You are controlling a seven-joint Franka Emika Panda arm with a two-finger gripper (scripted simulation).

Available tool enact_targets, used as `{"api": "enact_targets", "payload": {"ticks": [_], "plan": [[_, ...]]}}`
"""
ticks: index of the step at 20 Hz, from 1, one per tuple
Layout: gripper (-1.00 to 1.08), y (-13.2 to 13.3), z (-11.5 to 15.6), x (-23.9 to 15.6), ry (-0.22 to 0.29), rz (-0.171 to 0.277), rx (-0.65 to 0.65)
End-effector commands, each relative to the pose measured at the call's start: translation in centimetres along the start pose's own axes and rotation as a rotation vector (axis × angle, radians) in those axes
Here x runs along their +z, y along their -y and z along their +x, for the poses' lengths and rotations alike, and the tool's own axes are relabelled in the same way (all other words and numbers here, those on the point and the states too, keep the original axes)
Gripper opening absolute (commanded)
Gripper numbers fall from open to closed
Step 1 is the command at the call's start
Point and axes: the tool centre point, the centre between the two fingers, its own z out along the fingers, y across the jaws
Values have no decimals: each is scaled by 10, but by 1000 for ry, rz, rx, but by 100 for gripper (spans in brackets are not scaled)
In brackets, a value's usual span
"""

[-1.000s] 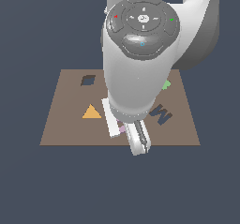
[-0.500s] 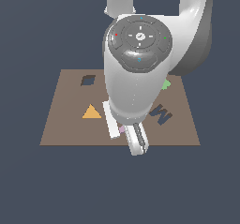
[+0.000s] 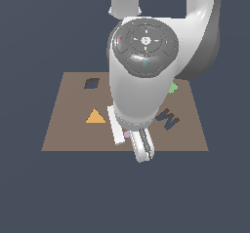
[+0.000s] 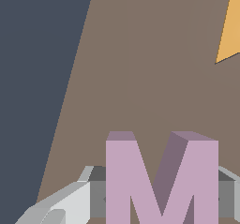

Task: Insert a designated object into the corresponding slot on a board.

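Observation:
The designated object, a pale lilac zigzag piece (image 4: 161, 176), stands upright between my fingers (image 4: 70, 204) in the wrist view. My gripper (image 4: 161, 197) is shut on it, just above the brown board (image 4: 140, 78). In the exterior view only a small bit of the lilac piece (image 3: 127, 134) shows under the arm. There my gripper (image 3: 131, 138) hangs over the board (image 3: 73, 129) near its front edge. The dark zigzag slot (image 3: 167, 118) lies a little toward the exterior view's right of the gripper, just clear of the arm.
An orange triangle (image 3: 95, 116) (image 4: 229, 31) lies on the board toward the exterior view's left of the gripper. A dark diamond cutout (image 3: 91, 83) is at the far left, and a green piece (image 3: 172, 87) peeks out at the far right. The arm hides the board's middle.
The wrist housing has dropped slightly in the exterior view. The gripper stays near the board's front edge, nudged a little to the left.

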Motion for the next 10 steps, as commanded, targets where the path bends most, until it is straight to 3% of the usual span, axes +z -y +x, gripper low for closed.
{"api": "enact_targets", "payload": {"ticks": [1, 10], "plan": [[-100, 0, 0, 1, 0, -1, 0], [-100, 1, -4, -3, 0, -1, -14]]}}
